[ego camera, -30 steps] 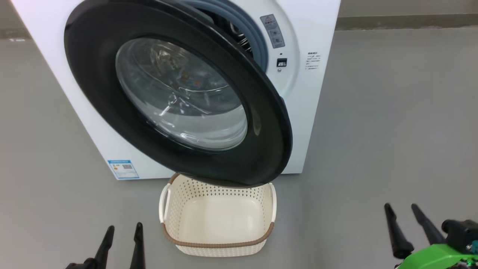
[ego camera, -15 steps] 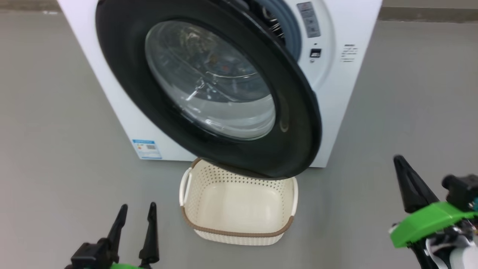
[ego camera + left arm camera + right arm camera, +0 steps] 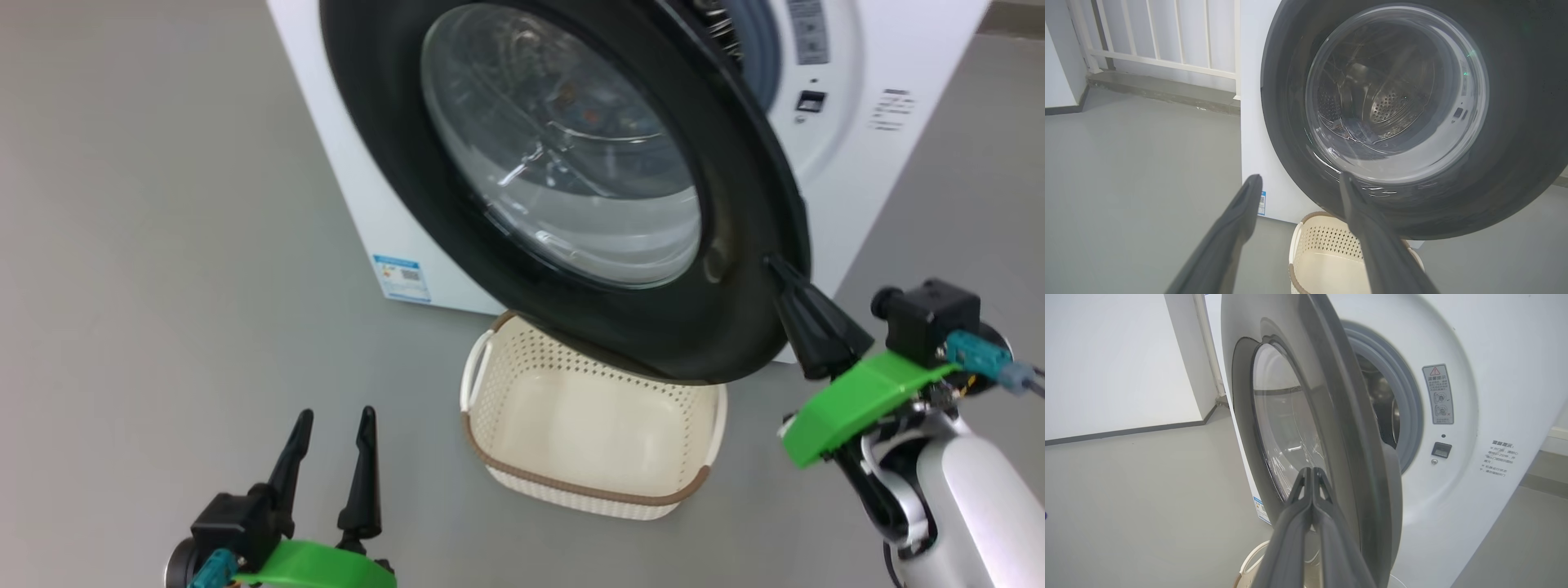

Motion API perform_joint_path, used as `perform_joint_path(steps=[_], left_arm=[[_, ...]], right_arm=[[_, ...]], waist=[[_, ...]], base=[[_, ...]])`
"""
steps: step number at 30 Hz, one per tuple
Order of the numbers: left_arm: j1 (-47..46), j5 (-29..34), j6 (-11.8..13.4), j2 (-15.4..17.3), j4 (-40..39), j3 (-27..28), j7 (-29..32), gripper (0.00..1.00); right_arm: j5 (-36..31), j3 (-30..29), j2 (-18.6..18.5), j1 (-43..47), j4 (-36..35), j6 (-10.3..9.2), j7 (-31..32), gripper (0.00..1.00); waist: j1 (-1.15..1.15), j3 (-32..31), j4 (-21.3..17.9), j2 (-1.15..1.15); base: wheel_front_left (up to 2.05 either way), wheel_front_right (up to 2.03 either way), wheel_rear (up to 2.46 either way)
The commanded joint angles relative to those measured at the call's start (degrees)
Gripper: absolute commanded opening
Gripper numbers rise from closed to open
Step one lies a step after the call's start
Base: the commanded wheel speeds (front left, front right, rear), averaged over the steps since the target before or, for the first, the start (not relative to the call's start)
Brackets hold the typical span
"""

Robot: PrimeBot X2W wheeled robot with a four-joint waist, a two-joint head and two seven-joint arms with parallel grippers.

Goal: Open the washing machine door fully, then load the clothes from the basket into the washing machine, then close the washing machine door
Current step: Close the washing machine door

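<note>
The washing machine door [image 3: 718, 327] stands partly open, swung out from the washing machine [image 3: 849, 163] and hanging over the far end of the basket [image 3: 596, 425] on the floor. The basket looks empty. Through the door's glass, a patch of pale printed fabric shows in the drum, most likely the clothes [image 3: 575, 110], though reflections make that hard to confirm. Going by this, the opening and loading steps look finished, and closing the door is what remains.

The right hand [image 3: 774, 263] has its two fingers pressed tightly together with nothing between them. Its tip is at the door's outer rim on the side away from the hinge. The right wrist view shows the closed fingers lined up with the door's outside face near its edge, with the grey seal and drum opening visible behind. Whether the tip actually touches the door cannot be told. The left hand [image 3: 336, 412] is held up in the air, well above the basket, fingers spread wide and empty, well apart from the door.
</note>
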Motion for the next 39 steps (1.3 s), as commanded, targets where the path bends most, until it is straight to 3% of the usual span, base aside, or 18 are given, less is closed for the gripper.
perform_joint_path(steps=[1,12,39], left_arm=[[-2.8,0.8,-0.4,0.3,-0.8,1.9,-0.6,1.0],[-4.8,2.4,-2.8,-2.9,0.3,3.0,-0.6,1.0],[-6.5,5.0,-6.2,-6.3,2.7,4.1,-0.6,1.0]], right_arm=[[0.6,1.7,-0.8,-3.4,-0.6,0.25,-0.1,0.0],[1.7,2.5,-3.7,-12.4,6.3,0.25,-0.5,0.0],[1.8,-1.9,-7.4,-22.9,17.8,0.25,0.3,0.0]], waist=[[0.0,2.1,2.5,0.0],[0.0,4.6,6.5,0.0],[0.0,8.0,9.3,0.0]], base=[[0.0,0.0,0.0],[0.0,0.0,0.0],[0.0,0.0,0.0]])
